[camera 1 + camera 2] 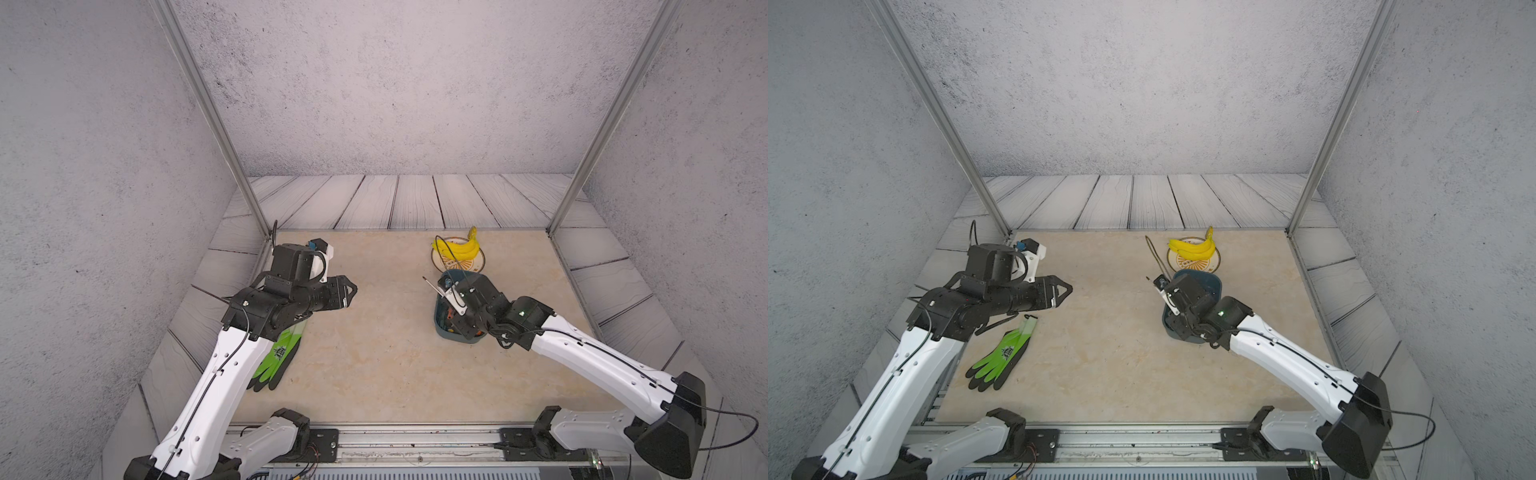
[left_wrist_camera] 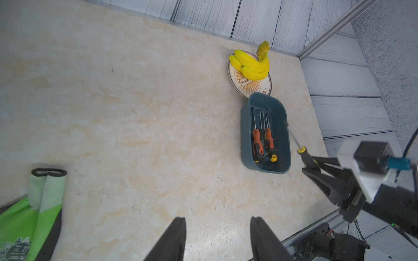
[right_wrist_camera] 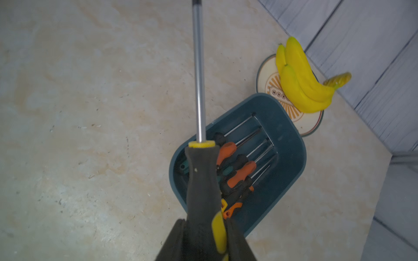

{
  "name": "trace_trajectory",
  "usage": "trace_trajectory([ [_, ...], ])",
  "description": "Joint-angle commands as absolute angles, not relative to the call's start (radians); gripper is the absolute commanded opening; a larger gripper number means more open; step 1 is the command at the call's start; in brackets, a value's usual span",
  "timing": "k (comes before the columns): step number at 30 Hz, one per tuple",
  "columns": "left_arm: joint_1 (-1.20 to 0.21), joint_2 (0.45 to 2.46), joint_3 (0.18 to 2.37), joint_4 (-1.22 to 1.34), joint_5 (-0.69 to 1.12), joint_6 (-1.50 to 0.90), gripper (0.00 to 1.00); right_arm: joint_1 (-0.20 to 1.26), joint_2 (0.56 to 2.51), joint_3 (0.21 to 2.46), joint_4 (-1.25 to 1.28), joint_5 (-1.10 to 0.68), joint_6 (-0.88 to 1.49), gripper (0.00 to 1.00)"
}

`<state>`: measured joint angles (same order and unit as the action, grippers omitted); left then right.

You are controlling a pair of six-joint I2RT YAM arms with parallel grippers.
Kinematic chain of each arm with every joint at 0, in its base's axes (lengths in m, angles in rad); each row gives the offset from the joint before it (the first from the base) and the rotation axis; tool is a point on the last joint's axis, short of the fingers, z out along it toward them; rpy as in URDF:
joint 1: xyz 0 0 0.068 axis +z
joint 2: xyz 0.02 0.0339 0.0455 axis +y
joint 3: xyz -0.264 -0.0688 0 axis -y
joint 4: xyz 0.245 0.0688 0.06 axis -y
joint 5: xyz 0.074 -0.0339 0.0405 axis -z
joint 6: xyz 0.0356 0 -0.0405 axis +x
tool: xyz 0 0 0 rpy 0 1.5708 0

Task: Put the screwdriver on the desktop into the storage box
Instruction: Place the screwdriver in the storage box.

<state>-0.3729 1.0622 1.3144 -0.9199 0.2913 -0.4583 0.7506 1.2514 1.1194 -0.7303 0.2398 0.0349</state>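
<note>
A: Item one, the surface (image 1: pixel 374 365): beige, marbled, carrying the lot. Next?

B: Item two, glove (image 1: pixel 1000 357), green and black, lying flat near the left arm. Not our concern. Item three, storage box (image 2: pixel 243 135), teal tub, just beside the plate (image 2: pixel 254 89) with its bananas (image 2: pixel 251 65), perhaps touching it. Several orange-handled screwdrivers (image 2: pixel 262 142) lie inside, shafts running along its length.

A: And the one that counts?

B: Item four, screwdriver (image 3: pixel 201 180), black handle, yellow collar. It is off the surface, held in the air at the box's edge, with its shaft reaching out past the rim over bare marble.

A: Held by?

B: Right pincer (image 3: pixel 204 226), closed on the rear of the handle. Left pincer (image 2: pixel 218 220): jaws parted, nothing between them, well apart from the box.

A: So the step in hand is the placing, I'd judge.

B: Agreed. Turn the wrist until the shaft runs with the box's long side, like the others. Bring the tip inside the wall, lower close, and only then release. Dropped crosswise, it would likely bridge the rim and roll out.
</note>
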Motion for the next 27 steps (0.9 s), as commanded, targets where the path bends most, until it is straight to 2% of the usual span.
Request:
trace_trajectory([
  [1, -0.373, 1.022, 1.244, -0.839, 0.344, -0.508, 0.52, 0.69, 1.272, 1.135, -0.787, 0.151, 0.239, 0.1],
  [13, -0.417, 0.983, 1.072, -0.726, 0.406, -0.589, 0.53, 0.445, 1.373, 1.121, -0.783, -0.087, 0.499, 0.11],
  [21, -0.446, 0.989, 1.023, -0.683, 0.407, -0.619, 0.52, 0.375, 1.472, 1.12, -0.754, -0.103, 0.583, 0.13],
  [27, -0.454, 0.988, 1.011, -0.683, 0.409, -0.623, 0.52, 0.355, 1.515, 1.114, -0.718, -0.043, 0.634, 0.14],
])
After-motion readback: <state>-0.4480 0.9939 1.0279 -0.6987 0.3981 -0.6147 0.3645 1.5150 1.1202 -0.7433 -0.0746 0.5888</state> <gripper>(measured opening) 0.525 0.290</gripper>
